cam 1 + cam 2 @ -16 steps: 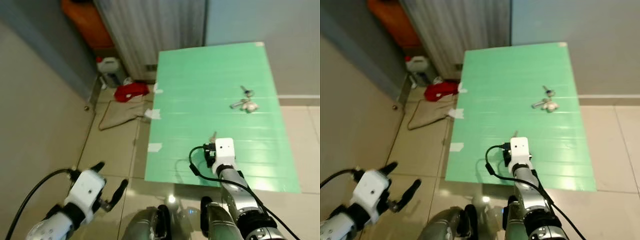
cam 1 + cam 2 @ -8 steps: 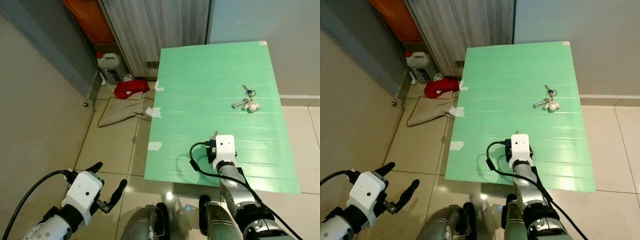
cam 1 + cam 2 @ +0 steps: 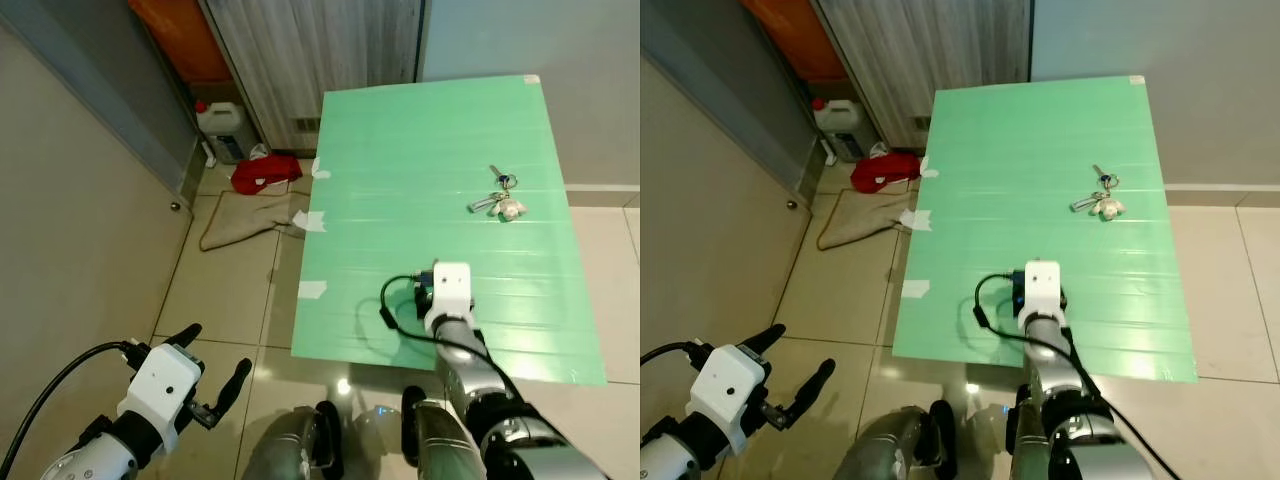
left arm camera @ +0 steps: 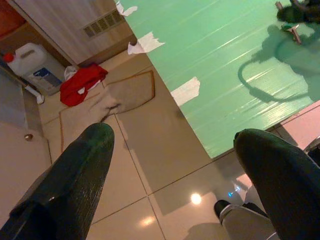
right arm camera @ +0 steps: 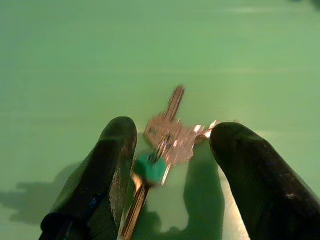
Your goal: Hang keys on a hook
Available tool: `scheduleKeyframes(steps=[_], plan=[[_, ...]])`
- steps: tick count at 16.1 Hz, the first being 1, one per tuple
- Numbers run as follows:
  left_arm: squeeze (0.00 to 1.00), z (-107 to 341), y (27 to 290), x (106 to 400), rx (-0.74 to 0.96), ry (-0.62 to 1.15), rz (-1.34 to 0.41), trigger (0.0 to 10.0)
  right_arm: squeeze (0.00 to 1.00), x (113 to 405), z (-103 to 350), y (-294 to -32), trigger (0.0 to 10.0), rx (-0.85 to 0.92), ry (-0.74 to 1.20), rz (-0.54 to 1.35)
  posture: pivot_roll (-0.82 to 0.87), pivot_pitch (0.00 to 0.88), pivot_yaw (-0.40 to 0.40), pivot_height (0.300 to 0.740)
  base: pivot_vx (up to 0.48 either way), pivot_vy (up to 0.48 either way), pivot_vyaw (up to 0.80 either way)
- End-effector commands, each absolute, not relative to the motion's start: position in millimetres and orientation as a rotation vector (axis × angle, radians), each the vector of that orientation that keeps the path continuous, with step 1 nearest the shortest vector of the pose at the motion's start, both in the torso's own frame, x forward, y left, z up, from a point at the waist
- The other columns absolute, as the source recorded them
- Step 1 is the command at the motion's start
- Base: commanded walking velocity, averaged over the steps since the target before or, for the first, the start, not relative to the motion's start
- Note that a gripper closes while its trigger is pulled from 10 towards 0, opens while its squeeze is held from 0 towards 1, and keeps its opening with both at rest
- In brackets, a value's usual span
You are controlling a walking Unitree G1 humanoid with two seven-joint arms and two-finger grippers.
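Note:
A green mat (image 3: 420, 170) lies on a table above the tiled floor. Near its front part lies a small bunch of keys (image 5: 167, 137) with a green tag. My right gripper (image 3: 430, 292) hovers over this bunch, open, one black finger (image 5: 107, 165) on each side of the keys. From the head views the white wrist box hides the keys below it. A second key bunch (image 3: 497, 203) with a pale charm rests farther back on the mat's right side. My left gripper (image 3: 215, 352) hangs open over bare tiles to the left of the mat, holding nothing.
A white jug (image 3: 222, 130), a red cloth (image 3: 265, 175) and a beige rag (image 3: 245, 220) lie left of the mat by a wooden door with a vent. White tape strips (image 3: 312, 290) hold the mat's left edge. A grey wall runs along the left.
The whole picture has shifted a little, so the camera moved. A key tip that showed beside my right wrist earlier is now hidden under it. The left arm hangs as before.

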State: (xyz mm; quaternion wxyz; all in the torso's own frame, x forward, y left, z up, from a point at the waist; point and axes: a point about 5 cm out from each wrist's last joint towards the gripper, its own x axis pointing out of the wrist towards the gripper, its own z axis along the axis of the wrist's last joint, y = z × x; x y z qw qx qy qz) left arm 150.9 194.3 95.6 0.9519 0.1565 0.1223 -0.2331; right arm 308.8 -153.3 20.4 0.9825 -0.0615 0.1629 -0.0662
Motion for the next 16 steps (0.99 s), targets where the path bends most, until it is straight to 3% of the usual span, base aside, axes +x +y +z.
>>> scheduleKeyframes(steps=[1,3,4,6,7,9,11,12,16], plan=[[0.00,96.3,199.3,145.6,0.333,0.275,-0.465,10.0,0.00,304.5,13.9,-151.3,10.0,-0.127,0.356,-0.145,0.17,0.318,0.207,0.740,0.000,0.000,0.00],[0.00,96.8,199.8,144.8,0.333,0.275,-0.461,10.0,0.00,305.3,14.1,-153.3,10.0,-0.133,0.358,-0.153,0.17,0.319,0.206,0.740,0.000,0.000,0.00],[0.00,97.0,199.6,144.4,0.333,0.275,-0.460,10.0,0.00,305.0,13.6,-154.4,9.2,-0.140,0.360,-0.159,0.17,0.321,0.207,0.740,0.000,0.000,0.00],[0.00,97.5,199.0,143.4,0.332,0.275,-0.459,10.0,0.00,303.1,11.2,-155.0,1.7,-0.142,0.371,-0.164,0.18,0.324,0.208,0.740,0.000,0.000,0.00],[0.00,97.7,198.9,143.0,0.332,0.275,-0.459,10.0,0.00,301.9,9.7,-154.2,1.8,-0.141,0.377,-0.164,0.18,0.325,0.208,0.740,0.000,0.000,0.00],[0.00,98.0,198.4,142.8,0.332,0.276,-0.461,10.0,0.00,300.0,7.5,-150.2,9.9,-0.136,0.382,-0.150,0.18,0.329,0.211,0.740,0.000,0.000,0.00],[0.00,98.5,198.1,142.6,0.331,0.276,-0.463,10.0,0.00,299.0,6.4,-145.7,9.9,-0.130,0.382,-0.132,0.18,0.331,0.212,0.740,0.000,0.000,0.00],[0.00,98.6,198.3,142.4,0.332,0.276,-0.463,10.0,0.00,298.8,6.7,-143.4,0.1,-0.132,0.375,-0.126,0.17,0.334,0.210,0.740,0.000,0.000,0.00],[0.00,98.6,197.6,142.4,0.330,0.275,-0.460,10.0,0.00,295.4,4.3,-138.3,0.0,-0.128,0.371,-0.100,0.17,0.335,0.206,0.740,0.000,0.000,0.00]])
